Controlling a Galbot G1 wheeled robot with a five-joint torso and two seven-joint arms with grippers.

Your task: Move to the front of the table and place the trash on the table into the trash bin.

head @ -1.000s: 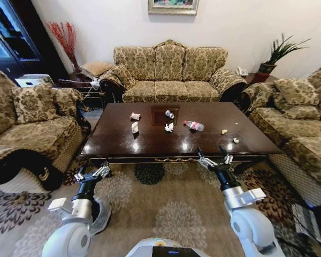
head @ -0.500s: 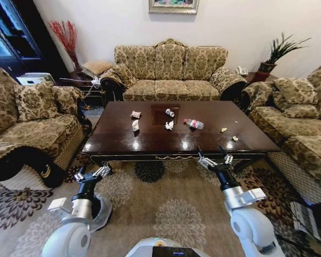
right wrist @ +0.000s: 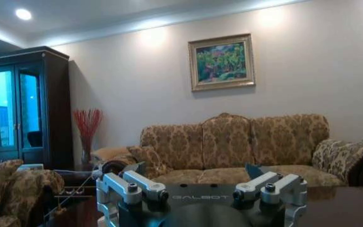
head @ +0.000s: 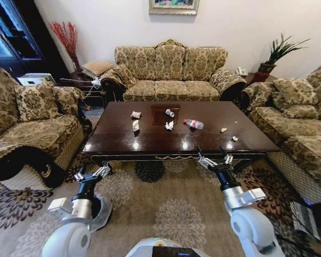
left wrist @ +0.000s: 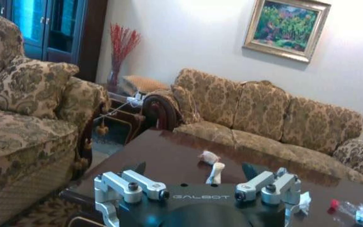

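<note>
The dark glossy table (head: 150,142) stands just ahead of me. On it lies the trash: paper wads (head: 135,115) (head: 135,126) (head: 169,126), a small can (head: 170,113), a clear bottle with a red label (head: 193,124) and pale scraps (head: 223,130). My left gripper (head: 91,174) hangs open over the carpet, short of the table's front left corner. My right gripper (head: 214,159) is open at the front edge. The left wrist view has two wads (left wrist: 208,157) and the bottle (left wrist: 358,213) beyond the open gripper (left wrist: 194,171). A dark round shape with a pale rim, seemingly the trash bin (head: 102,210), sits behind my left arm.
A long sofa (head: 171,75) stands behind the table, an armchair (head: 32,123) to its left and another sofa (head: 299,118) to its right. Patterned carpet (head: 166,209) lies between me and the table. A side table (head: 77,83) and a dark cabinet (head: 16,37) are at the back left.
The whole head view has shifted slightly, so the camera has moved a little. Both arms keep the same pose and the trash lies as before.
</note>
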